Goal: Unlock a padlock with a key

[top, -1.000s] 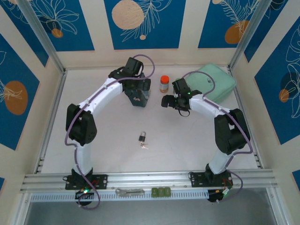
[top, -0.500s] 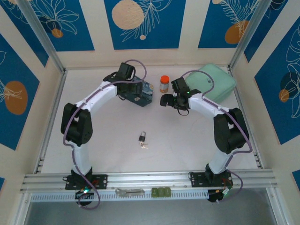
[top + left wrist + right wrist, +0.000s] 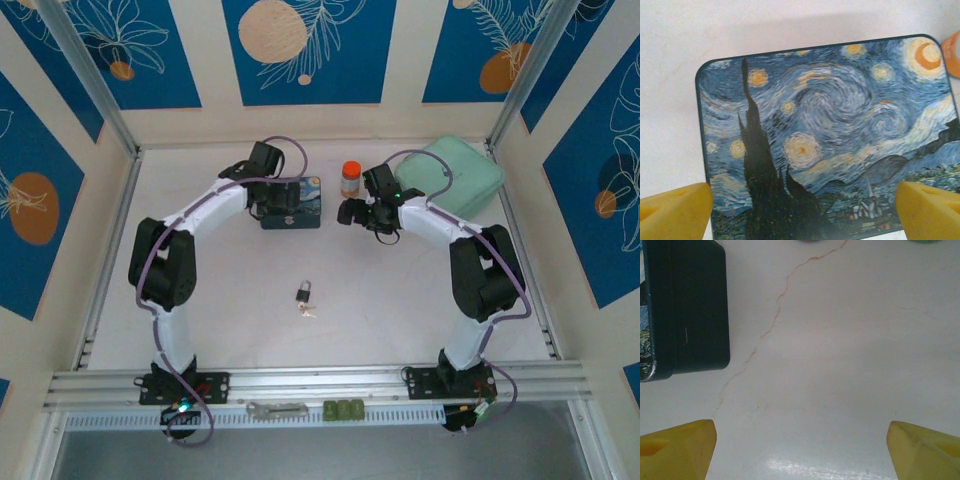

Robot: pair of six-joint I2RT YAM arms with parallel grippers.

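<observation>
Evidently leaving the padlock [image 3: 304, 292] untouched, lying on the tabletop [image 3: 380, 300] well apart from either hand, back toward the arm bases and roughly midway between the two. Showing up as a tiny dark squarish body with a silvery shackle loop, too small for telling whether latched. Leaving the key [image 3: 307, 311] just beside it, a thin pale sliver lying farther again from the hands. Judging that as a sensible layout, both pieces lying free and reachable from either side. Hovering the left hand [image 3: 805, 210] over the blue starry-painting box [image 3: 825, 135], fingers spread wide above its painted face and gripping nothing, perhaps attending to clutter rather than to the lock. Holding the right hand [image 3: 802, 445] equally wide open over bare tabletop, nothing between its fingers, the box's dark side wall sitting just to its left. Standing just beyond the right hand: a small orange-lidded jar [image 3: 350, 179], with a mint-green case [image 3: 455, 175] farther off.
</observation>
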